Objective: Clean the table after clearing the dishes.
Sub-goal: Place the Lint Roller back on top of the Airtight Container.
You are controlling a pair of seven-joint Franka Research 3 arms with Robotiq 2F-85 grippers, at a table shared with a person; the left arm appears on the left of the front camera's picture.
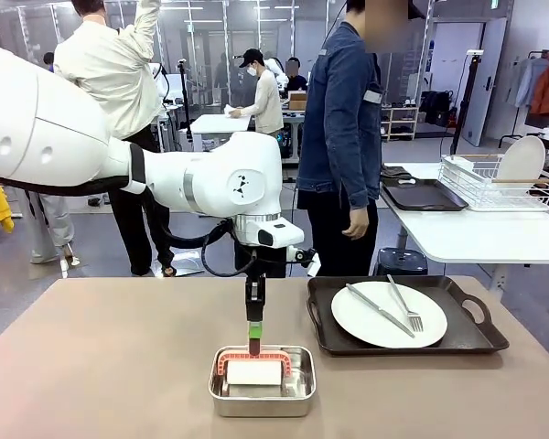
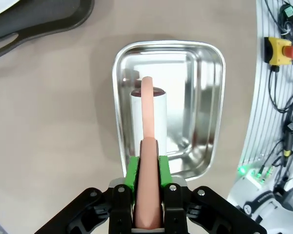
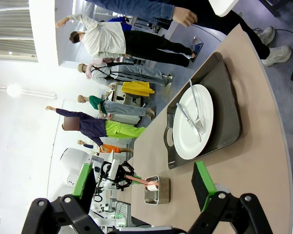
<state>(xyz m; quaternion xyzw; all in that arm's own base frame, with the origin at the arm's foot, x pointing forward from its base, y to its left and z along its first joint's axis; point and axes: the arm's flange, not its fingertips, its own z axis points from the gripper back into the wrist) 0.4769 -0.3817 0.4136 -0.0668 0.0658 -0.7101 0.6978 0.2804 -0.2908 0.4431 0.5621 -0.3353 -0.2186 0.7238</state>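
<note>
Your left hand (image 2: 147,165) is pinched on the roller's handle (image 2: 147,112), directly above the pan (image 2: 205,97); the roller (image 2: 136,122) lies inside the pan. Your right hand (image 3: 141,180) stands spread and holds nothing. The plate (image 1: 366,325) on its tray (image 1: 476,338) sits just right of the pan, uncleared. Lift straight up so the roller clears the pan's rim, and wipe the tabletop (image 1: 119,366) on the pan's left first.

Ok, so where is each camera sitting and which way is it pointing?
Front view: fixed on the robot's side, facing across the table to the person; left gripper shows, shut on a roller.
Left wrist view: above the steel pan, looking down along its own fingers.
Right wrist view: rolled sideways, looking across the tray and plate; open right gripper at bottom.
Shared: steel pan and roller show in all three.
</note>
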